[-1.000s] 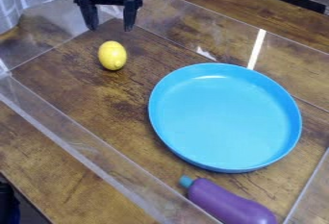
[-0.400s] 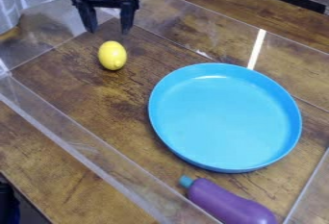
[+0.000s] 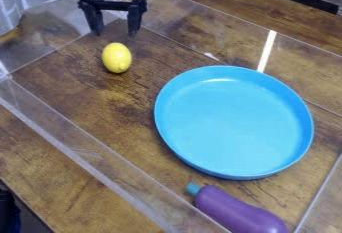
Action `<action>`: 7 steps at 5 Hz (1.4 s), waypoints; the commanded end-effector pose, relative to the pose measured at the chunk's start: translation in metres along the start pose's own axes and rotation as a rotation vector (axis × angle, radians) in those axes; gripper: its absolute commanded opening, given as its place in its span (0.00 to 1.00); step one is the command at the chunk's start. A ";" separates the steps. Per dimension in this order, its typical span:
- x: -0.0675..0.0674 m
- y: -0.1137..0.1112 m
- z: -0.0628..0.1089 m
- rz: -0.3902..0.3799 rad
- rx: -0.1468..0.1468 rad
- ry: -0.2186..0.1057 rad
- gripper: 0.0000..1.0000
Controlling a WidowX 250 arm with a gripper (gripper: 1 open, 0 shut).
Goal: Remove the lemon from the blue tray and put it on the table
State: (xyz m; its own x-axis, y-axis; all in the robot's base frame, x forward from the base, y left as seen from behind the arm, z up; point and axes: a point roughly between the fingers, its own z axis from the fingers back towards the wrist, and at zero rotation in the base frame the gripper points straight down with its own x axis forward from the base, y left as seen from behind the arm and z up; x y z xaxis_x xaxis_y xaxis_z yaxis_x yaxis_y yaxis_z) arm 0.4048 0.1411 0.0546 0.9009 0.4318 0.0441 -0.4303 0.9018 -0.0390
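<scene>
The small yellow lemon (image 3: 118,57) lies on the dark wood table (image 3: 80,107), left of and apart from the blue tray (image 3: 234,121). Nothing sits in the tray. My black gripper (image 3: 111,19) hangs at the top left, just beyond the lemon, pointing down. Its two fingers stand spread with nothing between them, and they are not touching the fruit.
A purple eggplant (image 3: 241,213) with a green-blue cap lies at the bottom edge, below the tray. Low clear plastic walls (image 3: 67,147) run around the tabletop. A bright glare streak (image 3: 267,49) crosses the wood beyond the tray.
The gripper has drifted a touch down and toward the lemon; its fingers stay spread. Lemon, tray and eggplant have not moved.
</scene>
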 end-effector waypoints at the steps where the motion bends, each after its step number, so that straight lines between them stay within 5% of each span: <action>1: 0.010 0.007 0.023 0.005 -0.007 -0.074 1.00; 3: 0.024 0.027 0.032 -0.077 -0.016 -0.072 1.00; 5: 0.043 0.024 0.020 -0.136 -0.036 -0.086 1.00; 7: 0.045 0.028 0.029 -0.153 -0.055 -0.074 1.00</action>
State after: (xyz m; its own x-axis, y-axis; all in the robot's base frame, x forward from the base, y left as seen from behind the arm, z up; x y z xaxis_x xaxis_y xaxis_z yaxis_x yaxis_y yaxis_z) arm 0.4319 0.1707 0.0620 0.9605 0.2698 0.0674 -0.2636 0.9605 -0.0890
